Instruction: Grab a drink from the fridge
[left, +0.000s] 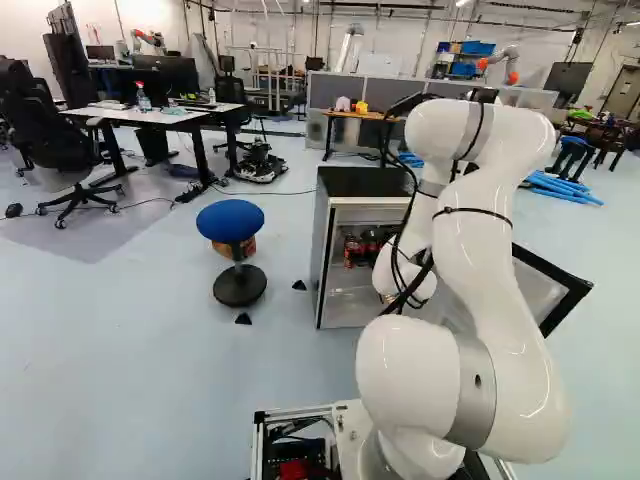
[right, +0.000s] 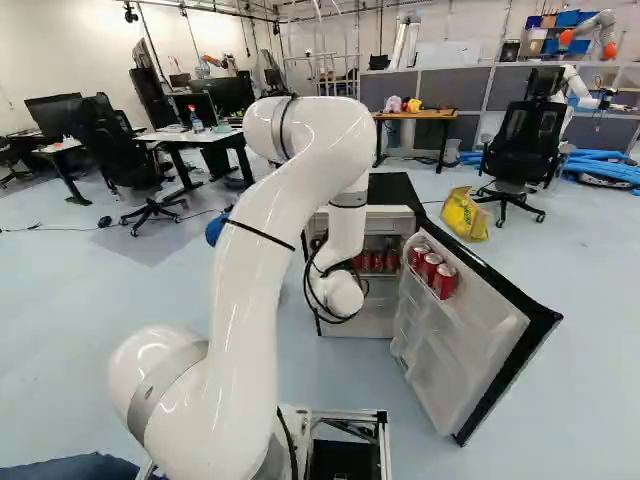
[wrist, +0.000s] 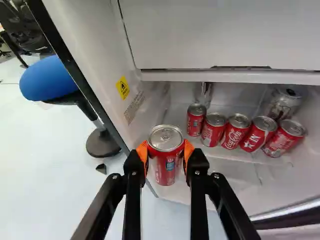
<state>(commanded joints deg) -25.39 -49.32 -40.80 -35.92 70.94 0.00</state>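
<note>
A red can (wrist: 166, 162) is gripped between the orange pads (wrist: 188, 150) of the gripper (wrist: 165, 150), which is closed on it from both sides, at the mouth of the fridge (right: 392, 188); whether it is wholly clear of the opening I can't tell. Taking twelve as straight ahead of the gripper, a row of five red cans (wrist: 235, 131) stands inside from one to nearly three o'clock, and a silvery can (wrist: 286, 102) behind its far end at two. A yellow label (wrist: 122, 87) is on the inner wall at eleven, a blue stool (wrist: 50, 80) outside at ten. In the right base view, the open door (right: 470, 350) sits at four o'clock from the fridge's body, three red cans (right: 432, 268) on its shelf; a yellow bag (right: 465, 214) lies at two.
</note>
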